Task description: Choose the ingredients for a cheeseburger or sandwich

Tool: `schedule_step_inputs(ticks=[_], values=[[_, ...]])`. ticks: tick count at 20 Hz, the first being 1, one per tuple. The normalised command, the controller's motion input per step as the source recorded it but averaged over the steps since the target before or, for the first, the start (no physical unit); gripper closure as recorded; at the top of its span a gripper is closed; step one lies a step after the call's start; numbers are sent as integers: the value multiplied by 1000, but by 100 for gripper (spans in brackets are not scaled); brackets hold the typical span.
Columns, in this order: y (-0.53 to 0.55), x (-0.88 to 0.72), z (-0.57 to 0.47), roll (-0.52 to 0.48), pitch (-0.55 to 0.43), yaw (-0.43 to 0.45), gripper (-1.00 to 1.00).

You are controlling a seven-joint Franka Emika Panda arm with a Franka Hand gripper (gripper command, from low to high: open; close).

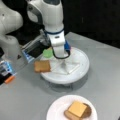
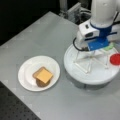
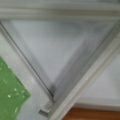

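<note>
My gripper is low over the white round sectioned tray, seen in both front views; its blue-edged hand hides the fingertips. A green lettuce leaf lies just to its left in a front view. A tan toast slice rests on the tray's left rim. A red tomato disc sits on the tray's far side. On the white plate the yellow cheese square lies on the dark patty and a toast slice. The wrist view shows lettuce, a toast edge and an empty compartment.
Raised dividers split the tray into wedges. The arm's base stands at a front view's left, with an orange object and a blue-lit device beside it. A dark perforated surface borders the grey table.
</note>
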Motion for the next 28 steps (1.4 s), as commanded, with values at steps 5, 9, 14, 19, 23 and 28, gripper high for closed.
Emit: schedule_step_inputs(ticks=[5, 9, 14, 19, 23, 28], values=[[-123, -149, 71, -146, -3, -1, -100], [-216, -76, 188, -160, 42, 49, -100], [-245, -16, 218, -91, 88, 72, -100], [-348, 13, 286, -16, 229, -37, -100], [-392, 87, 272, 33, 281, -216, -100], [-311, 123, 215, 33, 243, -385, -100]])
